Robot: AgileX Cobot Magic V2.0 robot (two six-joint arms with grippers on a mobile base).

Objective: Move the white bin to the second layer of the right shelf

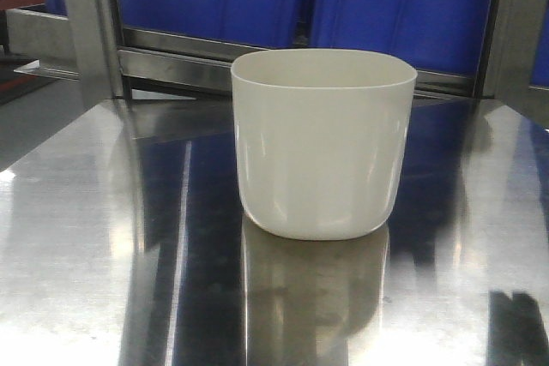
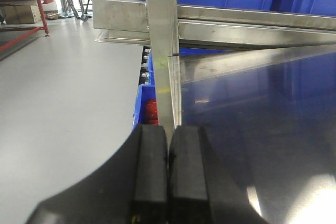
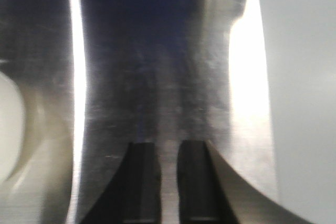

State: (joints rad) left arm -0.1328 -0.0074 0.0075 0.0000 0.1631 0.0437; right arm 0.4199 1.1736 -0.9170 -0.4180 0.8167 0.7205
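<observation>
The mirror-like steel tabletop (image 1: 86, 255) runs back to a rack holding large blue plastic crates (image 1: 386, 6) at its far edge. The cream-white glossy plastic bin (image 1: 323, 143) stands upright near the tabletop's middle, untouched. Its smooth, handleless walls probably call for both arms, pressing on opposite sides or pinching the rim. The left claw (image 2: 168, 166) is pressed closed and empty, so it should open first. The right claw (image 3: 168, 182) is barely parted and holds nothing.

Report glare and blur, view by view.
Front view: sharp, white bin mirrored in the steel tabletop, glare patches lower left. Left wrist: sharp, left claw near lens. Right wrist: blurred throughout, harsh glare streaks flanking the right claw.
</observation>
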